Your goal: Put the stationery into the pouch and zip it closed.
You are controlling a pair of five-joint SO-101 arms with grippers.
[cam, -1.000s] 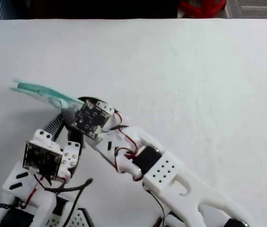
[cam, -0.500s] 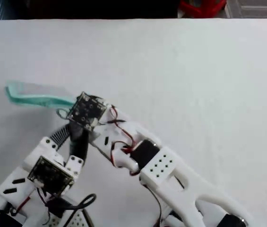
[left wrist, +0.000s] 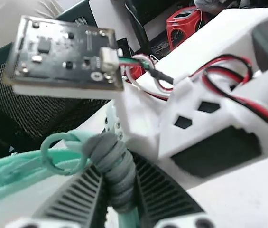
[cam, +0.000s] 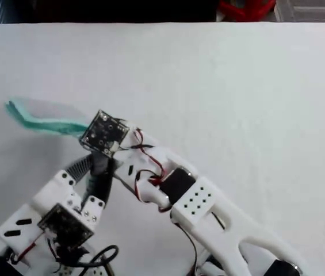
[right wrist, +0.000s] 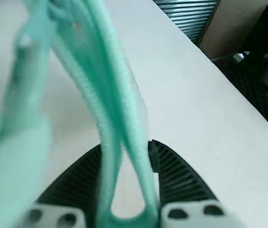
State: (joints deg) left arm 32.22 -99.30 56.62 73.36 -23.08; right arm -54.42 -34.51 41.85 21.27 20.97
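Zipping stage, apparently: left end effector (left wrist: pixel 117 160) pinching grey braided cord pull (left wrist: pixel 119 183), right end effector (right wrist: pixel 124 147) clamping mint-green fabric pouch (cam: pixel 35 118); steady draw needed next.

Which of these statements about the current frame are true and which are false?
1. The right gripper clamps the teal pouch at its zipper edge. True.
2. The left gripper holds a pen. False: the grey zipper pull cord is between its fingers.
3. A teal ring sits at the cord's end. True.
4. In the high view the pouch is at the right edge of the table. False: it is on the left part.
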